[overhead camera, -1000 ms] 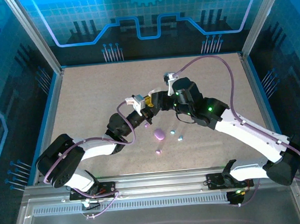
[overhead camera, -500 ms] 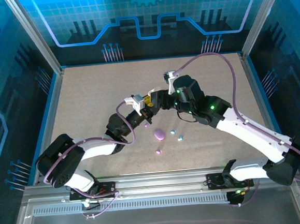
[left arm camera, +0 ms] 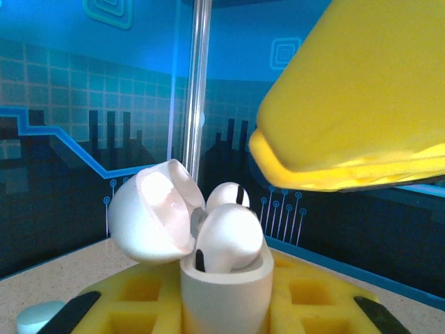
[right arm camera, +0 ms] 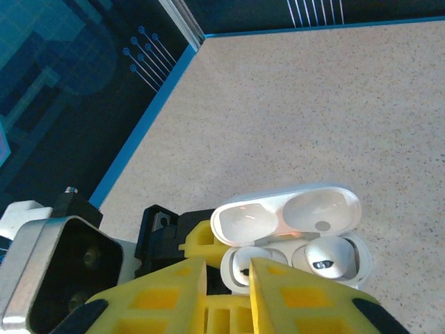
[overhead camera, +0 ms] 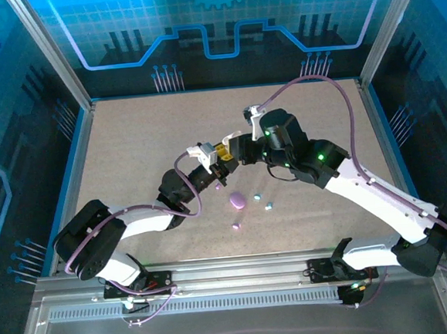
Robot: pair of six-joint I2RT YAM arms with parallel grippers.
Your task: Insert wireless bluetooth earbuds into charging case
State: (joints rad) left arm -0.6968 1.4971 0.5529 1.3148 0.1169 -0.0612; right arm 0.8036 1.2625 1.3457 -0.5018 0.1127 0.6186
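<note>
White case point(left arm camera: 226, 292) clamped upright in left pincer point(left arm camera: 224, 316), lid point(left arm camera: 149, 219) flipped back.
Push front earbud point(left arm camera: 229, 236) straight down, gently, till level with rear earbud point(left arm camera: 226, 195); hold case steady, avoid knocking lid. Right pincer point(right arm camera: 229, 278) poised just above case, fingers a narrow gap apart, nothing between them; left pincer closed on case.

Overhead cam is evenly lit and sharp, table point(overhead camera: 129, 143) bright with soft faint shadows, blue walls point(overhead camera: 21, 152) way dimmer. Left wrist cam is rougher: the big yellow finger point(left arm camera: 361, 90) up close is total mush and the backdrop is soft, only the case point(left arm camera: 226, 278) looks crisp. Right wrist cam is bright, table grain sharp, with a warm sheen inside the lid point(right arm camera: 278, 216).
</note>
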